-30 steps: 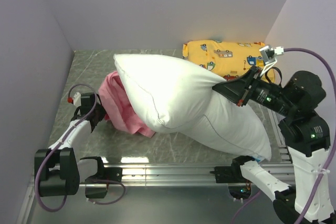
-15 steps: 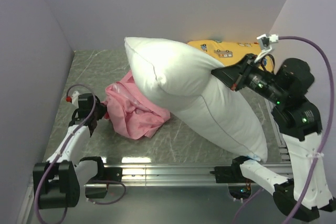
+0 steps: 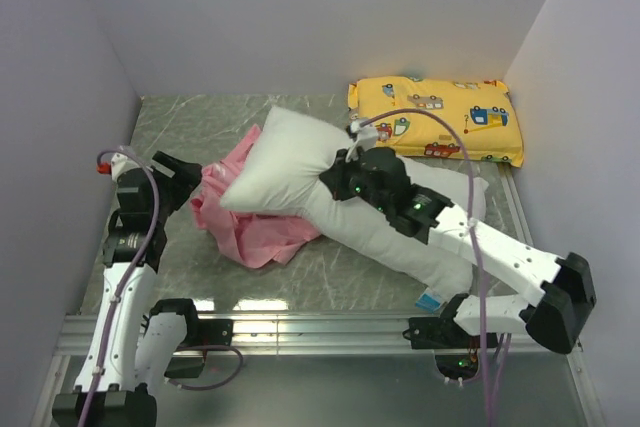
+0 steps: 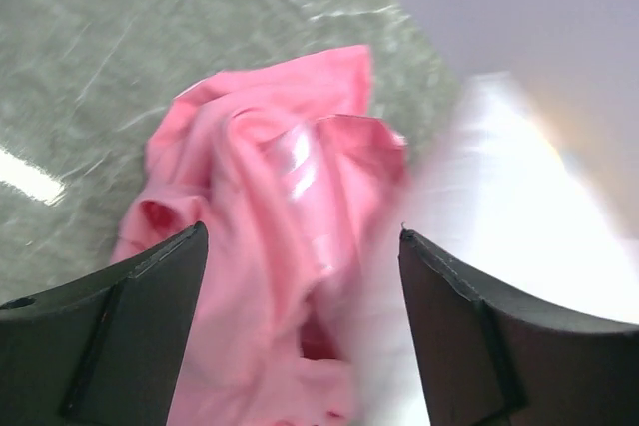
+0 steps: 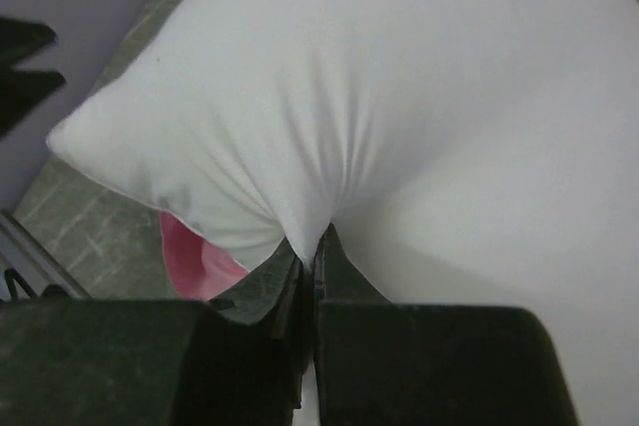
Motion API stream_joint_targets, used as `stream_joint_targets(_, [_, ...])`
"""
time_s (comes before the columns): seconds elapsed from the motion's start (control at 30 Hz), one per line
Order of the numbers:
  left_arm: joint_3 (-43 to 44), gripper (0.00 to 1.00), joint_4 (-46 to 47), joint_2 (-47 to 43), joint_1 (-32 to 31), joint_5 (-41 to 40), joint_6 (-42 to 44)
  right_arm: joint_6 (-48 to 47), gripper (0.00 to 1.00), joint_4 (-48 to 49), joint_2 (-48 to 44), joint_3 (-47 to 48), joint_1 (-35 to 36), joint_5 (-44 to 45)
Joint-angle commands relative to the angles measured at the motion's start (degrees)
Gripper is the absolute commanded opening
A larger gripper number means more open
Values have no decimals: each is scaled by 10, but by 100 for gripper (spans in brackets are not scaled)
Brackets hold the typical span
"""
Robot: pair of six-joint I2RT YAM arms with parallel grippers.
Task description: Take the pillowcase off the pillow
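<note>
The white pillow lies bare across the middle of the table, its left end resting on the crumpled pink pillowcase. My right gripper is shut on a pinch of the pillow's fabric near its middle; in the right wrist view the gripper shows cloth puckered between the jaws, with a bit of pillowcase below. My left gripper hovers open just left of the pillowcase. In the left wrist view the gripper stands wide over the pink pillowcase, holding nothing, with the pillow blurred at right.
A yellow vehicle-print pillow lies in the back right corner. Grey walls close in the left, back and right sides. A metal rail runs along the near edge. The white pillow's blue-and-white tag hangs near that rail.
My left gripper opened, let go of the pillowcase and lifted back. My right arm swung left and down, laying the raised pillow onto the table and over the pillowcase's edge.
</note>
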Motion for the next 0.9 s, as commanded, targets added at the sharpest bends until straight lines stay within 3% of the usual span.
stream_joint_targets(0.0, [58, 83, -39, -25, -3, 40, 28, 29, 0, 196, 26, -1, 25, 14])
stream_joint_targets(0.13, [62, 84, -48, -57, -4, 112, 58, 49, 0, 198, 72, -15, 26, -11])
stream_joint_targets(0.27, [26, 85, -46, -96, -10, 188, 89, 56, 58, 177, 18, -52, 24, -9])
stream_joint_targets(0.43, [15, 85, -57, -136, -40, 198, 111, 47, 93, 68, -69, -27, 24, 9])
stream_joint_targets(0.63, [61, 83, -101, -154, -88, 144, 139, 64, 96, -48, -195, -22, 23, 36])
stream_joint_targets(0.87, [107, 85, -151, -178, -90, 122, 187, 73, 100, -157, -364, -74, 23, 135])
